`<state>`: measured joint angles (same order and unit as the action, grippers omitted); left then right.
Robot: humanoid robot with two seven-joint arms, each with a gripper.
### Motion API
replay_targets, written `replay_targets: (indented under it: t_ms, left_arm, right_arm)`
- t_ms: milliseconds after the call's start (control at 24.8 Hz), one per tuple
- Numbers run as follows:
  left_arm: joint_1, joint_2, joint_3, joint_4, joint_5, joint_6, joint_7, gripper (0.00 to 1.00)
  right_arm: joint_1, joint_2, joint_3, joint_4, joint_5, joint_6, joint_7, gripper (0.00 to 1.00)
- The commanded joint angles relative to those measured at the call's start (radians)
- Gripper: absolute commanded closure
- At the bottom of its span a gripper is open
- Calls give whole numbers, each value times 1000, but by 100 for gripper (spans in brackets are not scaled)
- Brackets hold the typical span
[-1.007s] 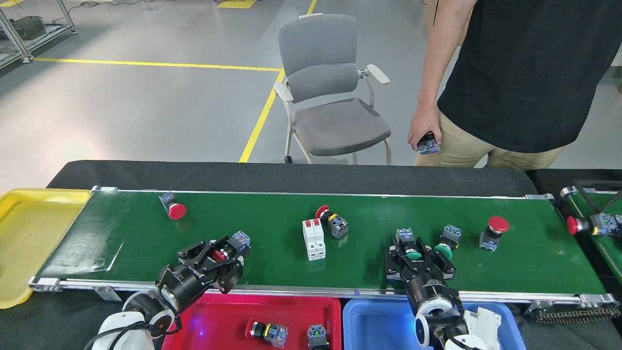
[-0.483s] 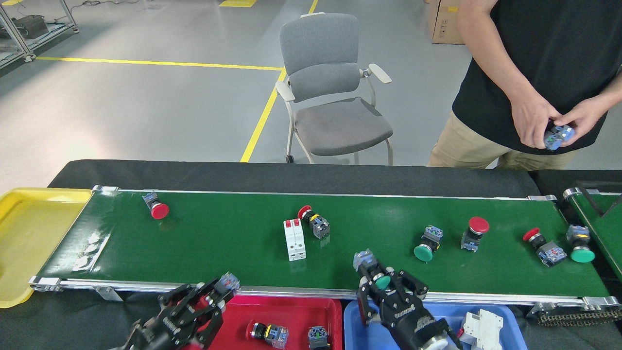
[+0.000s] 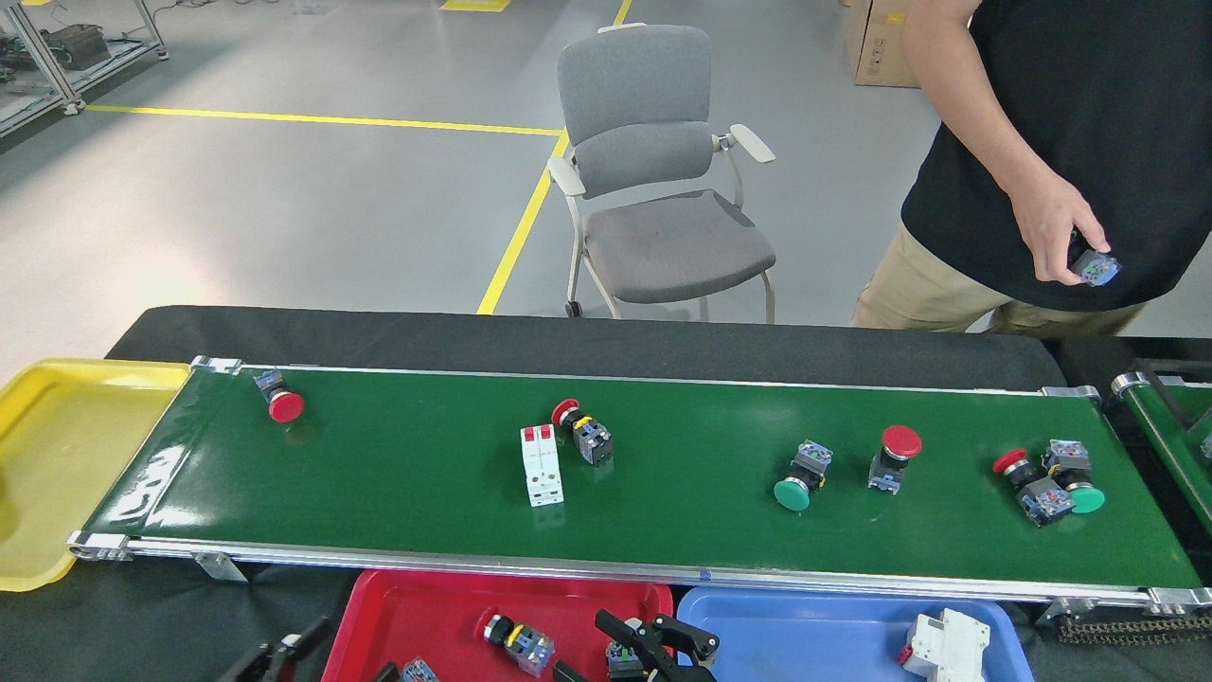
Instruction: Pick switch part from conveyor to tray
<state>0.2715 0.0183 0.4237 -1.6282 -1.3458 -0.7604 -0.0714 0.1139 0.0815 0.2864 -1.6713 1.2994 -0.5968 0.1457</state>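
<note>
Near edge: left gripper (image 3: 275,658) barely in view at bottom, finger spread cannot tell. Right gripper (image 3: 653,644) low over red tray (image 3: 454,592), fingers apart; whether they grip anything, cannot tell. 3 switch parts lie in red tray, sorted by colour likely; white breaker (image 3: 942,644) in blue tray (image 3: 786,616). Conveyor (image 3: 663,530) carries switch parts: green button switch (image 3: 800,478) nearest right, red button switch (image 3: 279,398) at far left corner. Person's hand (image 3: 1056,227) holds another, probably feeding belt.

A grey padded office chair (image 3: 653,161) stands on the yellow-lined grey floor (image 3: 284,189), a cardboard box (image 3: 876,47) behind.
</note>
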Motion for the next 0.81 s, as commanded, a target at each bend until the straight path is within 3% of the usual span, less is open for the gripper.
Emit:
replay_targets:
  t_ms: [0,161,403,483,604,765]
  left_arm:
    - [-23,0,55,-9,5,131,16,0]
    - [-45,25,70,-25,5,179,18,0]
    - [-48,28,-34,-81,-6,187,7,0]
    - [-80,23,-117,-82,-27,211,2,0]
    - [-138,8,-207,-73,-162,314,-4,0]
    - [-230,-9,-307,-6,-210,403,-22,0]
  right_arm:
    - [-23,15,-79,-15,-17,34,-2,0]
    - [-56,63,-190,-24,-16,281,-8,0]
    - [-19,-5,-196,-42,-9,623,-140,0]
    - [46,-32,-196,-67,-8,644,-186,0]
    - [152,-66,-194,-99,-5,641,-225,0]
    - [187,-74,-194,-97,52,649,-273,0]
